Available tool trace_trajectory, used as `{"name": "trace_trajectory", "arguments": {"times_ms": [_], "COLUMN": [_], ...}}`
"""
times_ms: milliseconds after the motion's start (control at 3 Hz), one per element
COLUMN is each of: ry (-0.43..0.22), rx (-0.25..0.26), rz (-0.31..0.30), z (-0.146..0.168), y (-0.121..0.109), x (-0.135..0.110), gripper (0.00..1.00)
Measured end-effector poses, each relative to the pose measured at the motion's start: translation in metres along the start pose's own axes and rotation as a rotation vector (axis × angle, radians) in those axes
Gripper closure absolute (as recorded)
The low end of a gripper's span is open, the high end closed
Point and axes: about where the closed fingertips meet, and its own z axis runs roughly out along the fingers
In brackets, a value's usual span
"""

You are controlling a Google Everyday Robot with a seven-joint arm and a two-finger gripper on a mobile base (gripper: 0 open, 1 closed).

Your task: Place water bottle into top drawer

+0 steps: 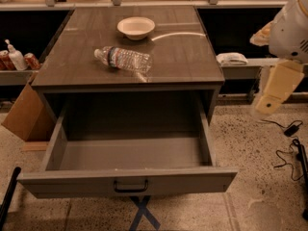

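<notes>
The water bottle (124,59) is a clear crinkled plastic bottle with a white cap and a red-blue label band. It lies on its side on the cabinet top, cap pointing left. The top drawer (130,181) is pulled wide open below it, and its grey inside is empty. A small dark handle (130,186) sits at the centre of its front panel. My gripper (270,100) hangs from the white and cream arm at the right edge. It is beside the cabinet, far right of the bottle and holding nothing.
A cream bowl (136,27) stands on the cabinet top behind the bottle. A white pump bottle (16,57) and cans stand on a shelf at the left, with a cardboard box (23,114) below. A white object (232,58) lies on the right shelf. Cables (288,148) lie on the floor at the right.
</notes>
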Motion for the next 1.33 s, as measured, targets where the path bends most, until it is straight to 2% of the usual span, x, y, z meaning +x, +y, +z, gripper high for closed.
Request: {"name": "trace_trajectory", "arguments": {"times_ms": [333,667,1000,1333], "ry": [-0.088,-0.089,-0.144,-0.217], "rx": [-0.032,-0.032,-0.009,-0.002], "rz": [0.016,0.016,0.006,-0.029], "z": [0.023,0.023,0.04,0.063], "y": [-0.019,-0.019,-0.052,-0.093], "x": [-0.013,-0.013,-0.029,-0.058], "gripper": [0.0,0.0,0.0,0.0]}}
